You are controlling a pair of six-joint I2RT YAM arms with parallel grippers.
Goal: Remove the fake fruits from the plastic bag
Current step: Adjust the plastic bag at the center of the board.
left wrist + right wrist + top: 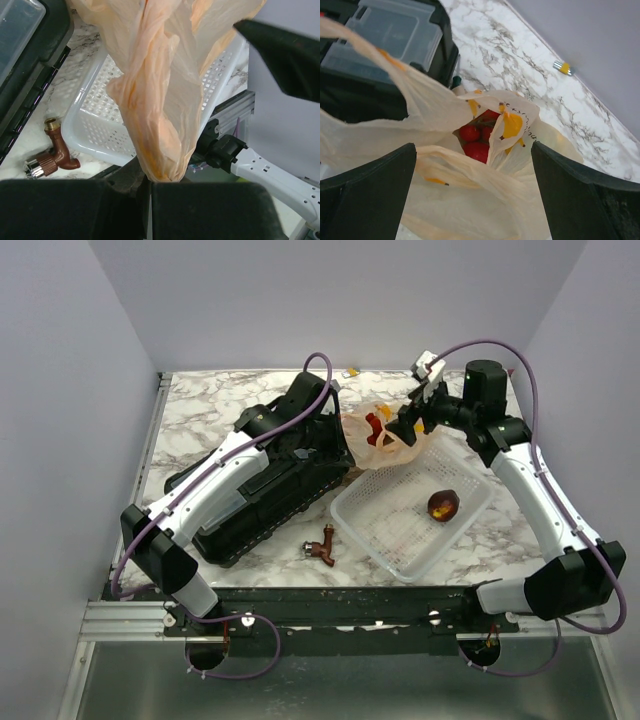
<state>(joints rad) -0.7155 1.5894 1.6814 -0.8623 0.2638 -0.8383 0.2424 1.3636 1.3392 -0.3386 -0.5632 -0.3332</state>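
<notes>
Plastic bag [380,436] sits bunched at the far-left corner of the white mesh basket [400,538], between the left hand [343,435] and the right hand [408,428]. Seen from the left wrist, the left hand [150,184] pinches its twisted fold above the basket. Seen from the right wrist, the right hand [475,190] spreads wide over its mouth, with red fake fruits [475,142] inside.
</notes>
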